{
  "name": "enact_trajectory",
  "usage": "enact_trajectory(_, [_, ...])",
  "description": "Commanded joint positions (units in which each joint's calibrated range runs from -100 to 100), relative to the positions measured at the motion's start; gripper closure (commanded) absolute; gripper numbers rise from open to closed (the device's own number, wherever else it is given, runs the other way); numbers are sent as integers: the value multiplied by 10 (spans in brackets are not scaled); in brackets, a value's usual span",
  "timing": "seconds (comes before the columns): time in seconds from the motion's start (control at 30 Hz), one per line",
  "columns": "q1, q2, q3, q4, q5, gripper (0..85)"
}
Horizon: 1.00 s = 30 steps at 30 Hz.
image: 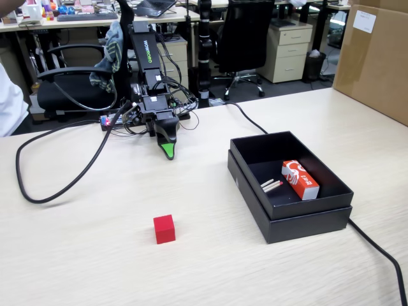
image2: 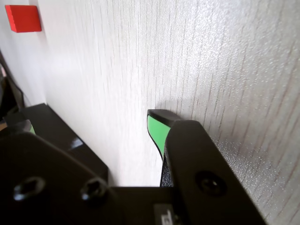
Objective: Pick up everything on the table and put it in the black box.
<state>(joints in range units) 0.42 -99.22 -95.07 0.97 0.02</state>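
A small red cube (image: 164,228) lies on the pale wood-grain table (image: 83,268), in front of the arm and apart from it. The wrist view shows the cube (image2: 22,18) in its top left corner, far ahead of the jaws. My gripper (image: 167,150) points down at the table near the arm's base, well behind the cube. In the wrist view the gripper (image2: 93,121) stands open, with bare table between the green-padded fingers (image2: 157,130). The black box (image: 306,223) sits to the right in the fixed view.
Inside the box lie a red-and-white carton (image: 300,179) and thin pale sticks (image: 271,185). A black cable (image: 57,185) loops over the table's left part, and another (image: 376,245) runs off past the box. A big brown cardboard carton (image: 376,60) stands at the far right.
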Motion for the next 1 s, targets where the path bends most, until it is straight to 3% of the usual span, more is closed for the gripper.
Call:
enact_trajectory(0.0, [-1, 0, -14, -10, 1, 370])
enact_trajectory(0.17, [-9, 0, 0, -37, 0, 367])
enact_trajectory(0.27, [-23, 0, 87, -179, -2, 366])
enact_trajectory(0.33, [-26, 3, 244, -349, -1, 380])
enact_trajectory(0.5, [-34, 51, 439, -514, -3, 382])
enact_trajectory(0.77, [-46, 244, 719, -645, -12, 382])
enact_trajectory(0.97, [-66, 503, 954, -654, -51, 383])
